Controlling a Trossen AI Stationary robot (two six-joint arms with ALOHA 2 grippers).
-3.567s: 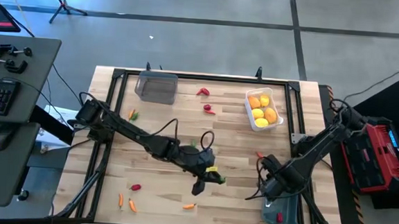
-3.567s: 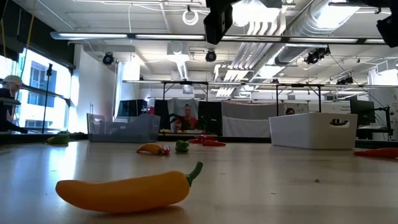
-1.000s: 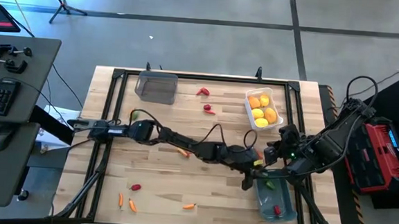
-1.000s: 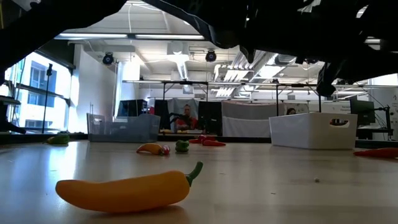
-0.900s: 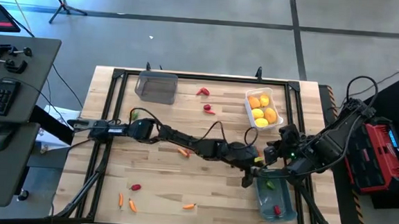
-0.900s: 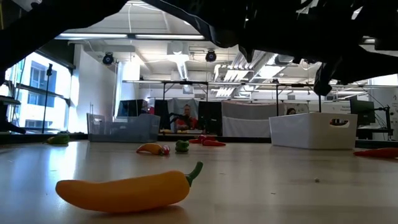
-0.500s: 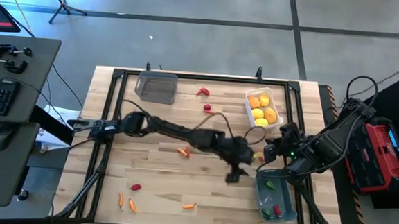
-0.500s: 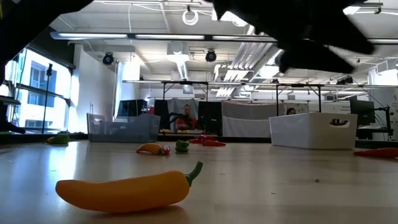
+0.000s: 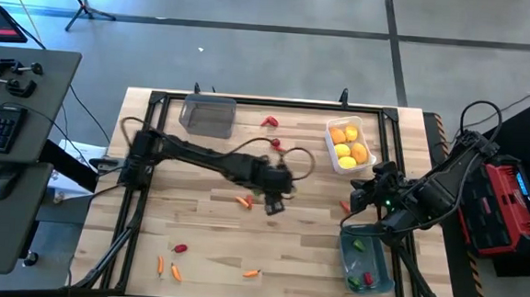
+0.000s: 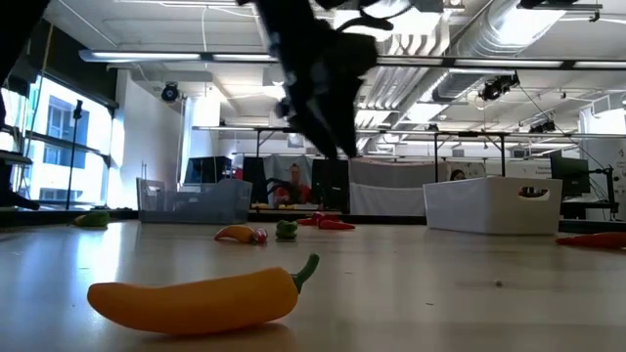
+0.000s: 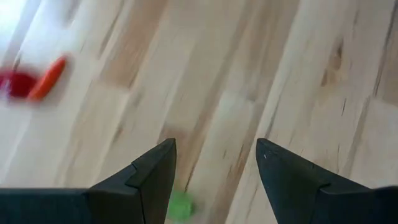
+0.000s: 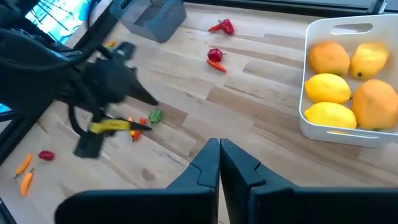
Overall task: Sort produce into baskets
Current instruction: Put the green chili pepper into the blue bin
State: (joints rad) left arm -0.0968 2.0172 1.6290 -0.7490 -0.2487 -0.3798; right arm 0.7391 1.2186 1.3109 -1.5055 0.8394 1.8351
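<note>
**Left claw open and empty over mid-table**

Your left gripper (image 9: 274,204) hangs above the middle of the table (image 9: 213,247), fingers (image 11: 152,171) spread apart with nothing between them; bare wood and a small green piece (image 11: 180,205) show through the gap in its wrist view.

Going left to right across the high view:
- Near left corner: two tiny orange peppers (image 9: 167,269) side by side, a small red pepper (image 9: 179,249) just beyond them.
- Far left: clear smoky grey basket (image 9: 207,115). Nothing lies in it.
- Centre: an orange piece (image 9: 243,201) on the wood just left of your left gripper; an orange pepper near the front edge.
- Far centre: two red peppers (image 9: 270,122) apart on the boards, between the grey and white baskets.
- Far right: white basket (image 9: 351,145) holding yellow-orange fruits (image 9: 346,142), five by the right wrist view.
- Right: your right gripper (image 9: 361,202) waits beside the near end of the white basket, fingers (image 12: 208,165) pressed together, holding nothing.
- Near right: blue-grey basket (image 9: 366,263) with a green pepper (image 9: 359,245) and red pieces (image 9: 362,281) inside.

Low view: a yellow-orange pepper (image 10: 201,298) lies on its side close to the camera.
</note>
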